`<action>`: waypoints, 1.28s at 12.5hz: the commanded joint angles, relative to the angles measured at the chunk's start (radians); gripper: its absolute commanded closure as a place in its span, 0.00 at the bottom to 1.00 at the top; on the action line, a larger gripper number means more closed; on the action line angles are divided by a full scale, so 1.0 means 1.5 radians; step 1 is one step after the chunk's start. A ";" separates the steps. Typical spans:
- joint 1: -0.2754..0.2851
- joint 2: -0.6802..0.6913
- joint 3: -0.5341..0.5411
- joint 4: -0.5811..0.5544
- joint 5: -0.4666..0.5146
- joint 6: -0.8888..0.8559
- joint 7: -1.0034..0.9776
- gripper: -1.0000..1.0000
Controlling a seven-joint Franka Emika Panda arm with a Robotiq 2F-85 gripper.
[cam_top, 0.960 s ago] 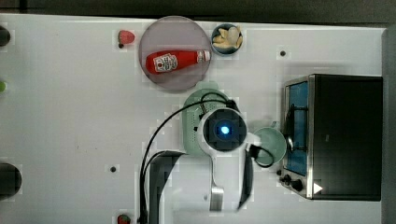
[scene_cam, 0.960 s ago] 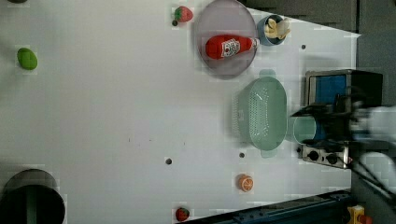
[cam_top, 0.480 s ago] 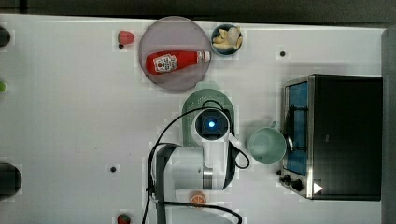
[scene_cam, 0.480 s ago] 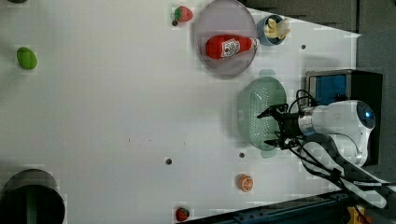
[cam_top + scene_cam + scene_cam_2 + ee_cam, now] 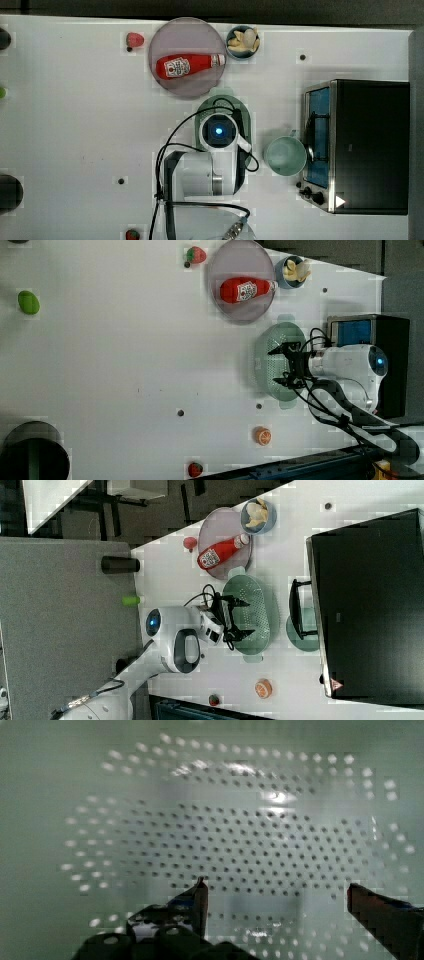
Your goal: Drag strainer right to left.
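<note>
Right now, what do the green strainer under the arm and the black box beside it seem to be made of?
The strainer looks like moulded plastic: pale mint, evenly coloured, with a soft sheen around its small punched holes in the wrist view. The black box looks like painted metal with a silvery frame and a glassy bluish door, probably a small oven, though the look leaves it open.

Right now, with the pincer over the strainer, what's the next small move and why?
Probably lower a little further so the fingers seat against the bowl. The pincer stands open inside the strainer, its fingers spread over the perforated floor and gripping nothing. Then it could drag toward the top view's left.
</note>
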 commanded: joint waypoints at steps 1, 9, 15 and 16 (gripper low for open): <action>0.015 0.009 0.019 -0.001 0.003 0.010 0.092 0.00; 0.045 0.022 0.047 0.002 0.041 0.005 0.096 0.00; 0.092 0.027 0.095 0.016 0.136 0.002 0.099 0.00; 0.104 0.028 0.101 0.021 0.141 -0.006 0.120 0.00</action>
